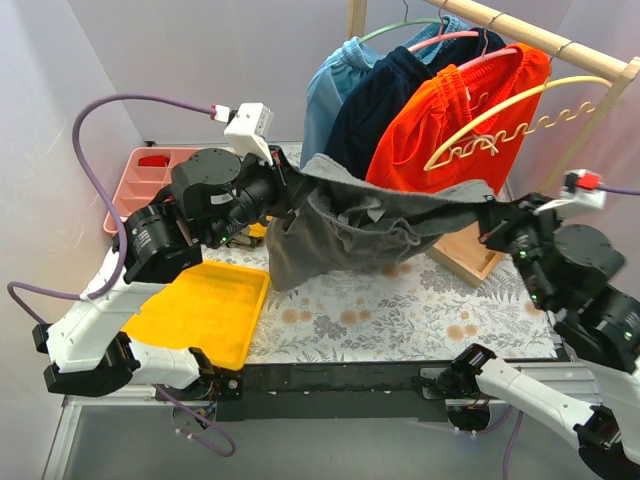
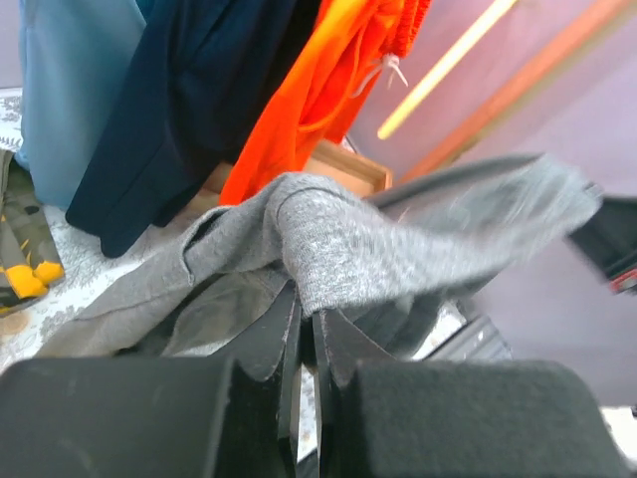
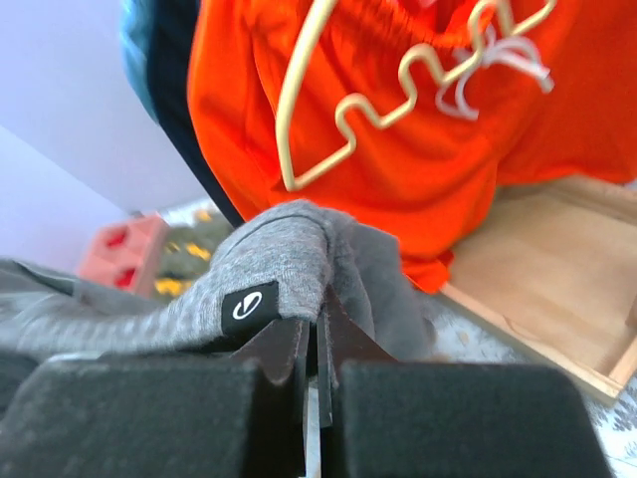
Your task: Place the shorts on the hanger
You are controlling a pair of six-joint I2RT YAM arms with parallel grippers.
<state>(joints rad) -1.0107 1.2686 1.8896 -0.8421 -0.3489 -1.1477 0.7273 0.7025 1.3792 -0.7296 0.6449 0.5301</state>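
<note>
The dark grey shorts (image 1: 345,235) hang stretched in the air between my two grippers, waistband up, above the floral table cover. My left gripper (image 1: 290,188) is shut on the waistband's left end, seen in the left wrist view (image 2: 309,299). My right gripper (image 1: 492,215) is shut on the waistband's right end, seen in the right wrist view (image 3: 318,309), beside a small black label (image 3: 249,304). The cream hanger (image 1: 500,125) with its wavy lower bar hangs empty on the wooden rail, just above and behind the shorts' right end. It also shows in the right wrist view (image 3: 348,110).
A wooden rail (image 1: 540,35) holds light blue (image 1: 335,85), navy (image 1: 385,95) and bright orange (image 1: 440,120) shorts on green and pink hangers. A wooden rack base (image 1: 468,255) stands under them. A yellow tray (image 1: 205,310) and a pink tray (image 1: 140,180) lie at the left.
</note>
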